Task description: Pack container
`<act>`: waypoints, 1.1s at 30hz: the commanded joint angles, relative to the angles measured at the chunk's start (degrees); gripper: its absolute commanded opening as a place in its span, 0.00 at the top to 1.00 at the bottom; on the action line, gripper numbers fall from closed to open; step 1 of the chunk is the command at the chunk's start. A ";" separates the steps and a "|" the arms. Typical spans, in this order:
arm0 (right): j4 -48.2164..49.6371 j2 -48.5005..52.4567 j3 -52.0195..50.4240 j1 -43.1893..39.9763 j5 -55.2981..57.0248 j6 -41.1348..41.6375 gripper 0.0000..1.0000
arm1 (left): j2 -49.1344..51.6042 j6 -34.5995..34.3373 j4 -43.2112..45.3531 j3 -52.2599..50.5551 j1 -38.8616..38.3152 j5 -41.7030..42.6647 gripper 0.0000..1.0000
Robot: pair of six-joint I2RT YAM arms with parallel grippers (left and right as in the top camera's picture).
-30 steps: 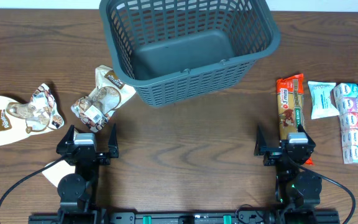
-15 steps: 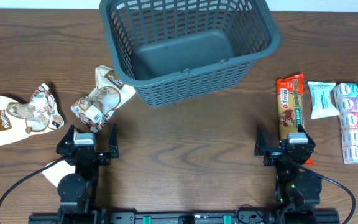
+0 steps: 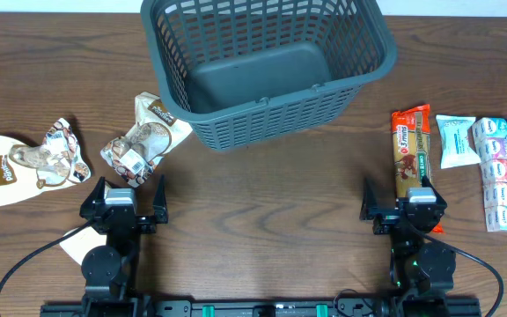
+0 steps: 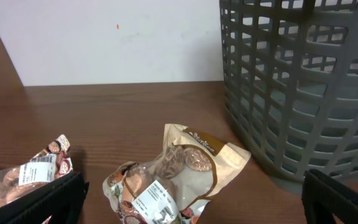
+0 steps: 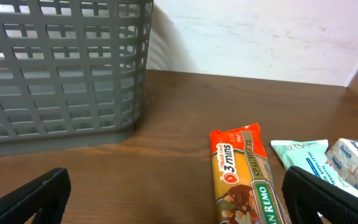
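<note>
Biggest thing on the desk by far is the container point(image 3: 271, 119), a dark grey lattice basket sitting at the middle of the far edge, turned a bit skew to it. The floor is bare, so nothing's packed yet. My guess is it's light, stiff plastic that'll skate on the wood if an arm knocks a wall. If it ever needs moving, I'd pinch the top rim or hook a finger through a slot. Really it just needs to stay put while stuff gets dropped in from above.

Next down in size, along the right edge there's a long strip of tissue packs point(image 3: 500, 172). A small teal wipes pack point(image 3: 456, 141) lies just beside it, and then comes an orange noodle packet point(image 3: 410, 145). The noodle packet looks slim and fairly stiff, so it should be easy to grab across its width.

Towards the left edge there's a flat cream pouch point(image 3: 3, 172), then a crumpled snack bag point(image 3: 58, 154). A cookie pouch point(image 3: 148, 136) lies right by the basket's near left corner. These look soft, crinkly and slippery, so I'd take them across the puffy middle rather than by a loose flap.

Both arms sit at the near edge. The left gripper point(image 3: 131, 195) has its fingers spread wide and empty, pointing at the cookie pouch. The right gripper point(image 3: 399, 198) is likewise wide and empty, with the noodle packet's near end at its fingers.
</note>
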 commanded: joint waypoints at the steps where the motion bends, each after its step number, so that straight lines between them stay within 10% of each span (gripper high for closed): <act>1: -0.04 -0.39 -0.28 0.66 -0.37 0.92 0.01 | -0.35 -0.52 -2.40 -1.01 -0.24 -1.77 0.01; 30: 0.39 -0.39 -0.26 0.66 -2.38 1.29 0.01 | -0.35 -1.46 3.08 -0.94 -0.24 -1.27 0.02; 33: 1.11 -0.39 -0.26 0.66 -2.40 10.95 0.01 | -0.24 -7.98 3.82 -0.22 -0.22 -0.26 0.02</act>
